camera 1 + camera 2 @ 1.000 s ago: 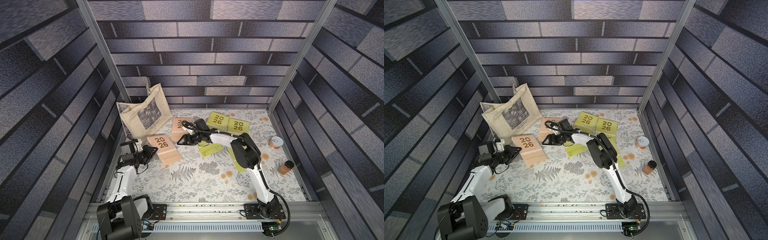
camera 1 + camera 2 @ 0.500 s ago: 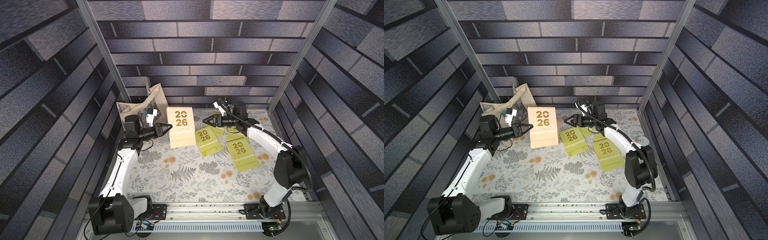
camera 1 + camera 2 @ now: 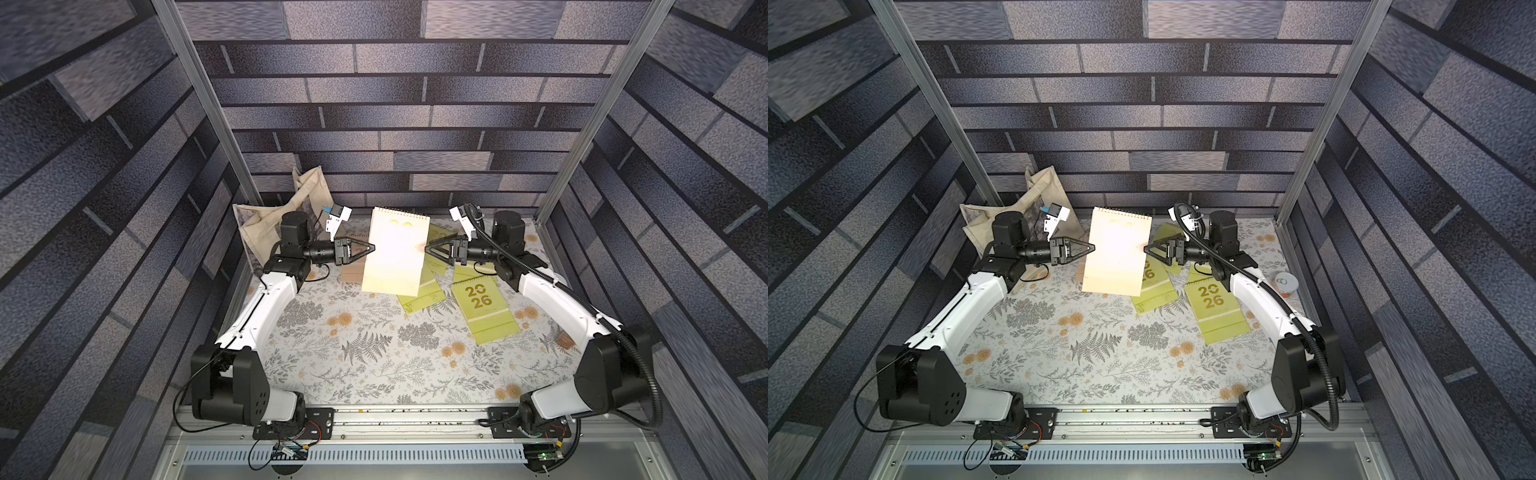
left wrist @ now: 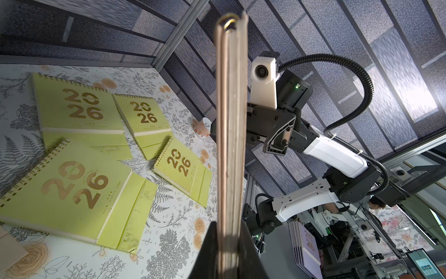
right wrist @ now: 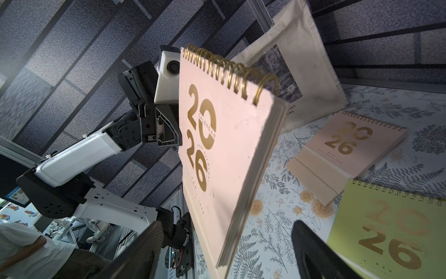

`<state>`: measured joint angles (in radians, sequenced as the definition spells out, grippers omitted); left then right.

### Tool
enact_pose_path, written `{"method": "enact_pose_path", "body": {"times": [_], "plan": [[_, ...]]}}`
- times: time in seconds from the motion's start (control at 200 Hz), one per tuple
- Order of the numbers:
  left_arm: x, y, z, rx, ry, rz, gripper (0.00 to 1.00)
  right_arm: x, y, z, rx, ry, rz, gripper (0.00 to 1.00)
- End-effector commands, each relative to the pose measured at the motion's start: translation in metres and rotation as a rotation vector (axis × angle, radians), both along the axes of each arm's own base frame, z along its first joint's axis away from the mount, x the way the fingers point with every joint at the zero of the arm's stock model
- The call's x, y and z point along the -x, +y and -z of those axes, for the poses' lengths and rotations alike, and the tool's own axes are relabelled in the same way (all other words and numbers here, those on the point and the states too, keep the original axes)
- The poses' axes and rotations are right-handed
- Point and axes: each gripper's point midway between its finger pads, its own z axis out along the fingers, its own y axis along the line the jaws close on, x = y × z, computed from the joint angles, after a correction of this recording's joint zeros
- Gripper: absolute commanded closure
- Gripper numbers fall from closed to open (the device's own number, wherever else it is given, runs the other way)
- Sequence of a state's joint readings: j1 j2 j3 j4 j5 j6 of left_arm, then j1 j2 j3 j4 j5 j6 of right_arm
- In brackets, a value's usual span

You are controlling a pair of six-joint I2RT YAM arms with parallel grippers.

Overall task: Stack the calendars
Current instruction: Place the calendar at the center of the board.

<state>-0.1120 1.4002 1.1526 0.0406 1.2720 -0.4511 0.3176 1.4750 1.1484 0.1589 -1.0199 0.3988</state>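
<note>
White shells and black joints with small screws on left arm [image 3: 266, 305] and right arm [image 3: 557, 299]. Black triangular fingers [image 4: 272, 118], a white camera block [image 4: 263, 79] at each wrist. Ribbed black hose [image 4: 366, 79] along the right arm; black base plates [image 3: 320, 415]

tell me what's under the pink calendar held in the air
Below the raised pink calendar lie a second pink calendar and a green calendar, both partly covered in both top views.

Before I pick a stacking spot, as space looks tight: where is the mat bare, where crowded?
Bare: the wide front strip of mat between the arm bases, back to the green calendars. Crowded: the far side, where green calendars overlap and the left gripper holds the pink calendar near the tote bag.
</note>
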Motion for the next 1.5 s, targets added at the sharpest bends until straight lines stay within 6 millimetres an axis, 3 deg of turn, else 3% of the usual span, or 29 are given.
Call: {"method": "enact_pose_path", "body": {"times": [0.0,0.06,0.225,0.711,0.741,1.067,1.212,1.242,1.282,1.312,1.378,1.498], "plan": [[0.012,-0.006,-0.034,0.036,-0.146,0.087,1.00,0.005,0.002,-0.009,-0.044,-0.062,-0.047,0.14],[0.016,-0.010,-0.037,0.044,-0.165,0.101,1.00,0.004,0.003,-0.007,-0.053,-0.062,-0.053,0.14],[0.023,-0.017,-0.037,0.049,-0.165,0.138,1.00,0.005,0.005,-0.028,-0.123,-0.115,-0.078,0.16],[0.019,-0.027,-0.041,0.058,-0.191,0.154,1.00,0.006,0.007,-0.050,-0.249,-0.131,-0.121,0.51],[0.018,-0.027,-0.041,0.058,-0.192,0.150,1.00,0.007,0.007,-0.037,-0.241,-0.096,-0.118,0.52],[0.012,-0.028,-0.039,0.064,-0.189,0.134,1.00,0.009,0.006,-0.030,-0.241,-0.060,-0.114,0.73],[0.014,-0.031,-0.036,0.064,-0.175,0.148,1.00,0.009,0.007,-0.028,-0.240,-0.030,-0.119,0.93],[0.014,-0.031,-0.035,0.063,-0.173,0.148,0.91,0.010,0.007,-0.028,-0.239,-0.026,-0.124,0.98],[0.015,-0.031,-0.034,0.062,-0.174,0.149,0.61,0.010,0.007,-0.028,-0.236,-0.020,-0.130,1.00],[0.016,-0.031,-0.034,0.061,-0.171,0.157,0.48,0.011,0.008,-0.028,-0.232,-0.014,-0.136,1.00],[0.018,-0.030,-0.033,0.055,-0.168,0.164,0.30,0.013,0.008,-0.028,-0.220,-0.007,-0.158,1.00],[0.022,-0.030,-0.039,0.053,-0.190,0.167,0.16,0.015,0.010,-0.021,-0.196,0.031,-0.194,1.00]]}}
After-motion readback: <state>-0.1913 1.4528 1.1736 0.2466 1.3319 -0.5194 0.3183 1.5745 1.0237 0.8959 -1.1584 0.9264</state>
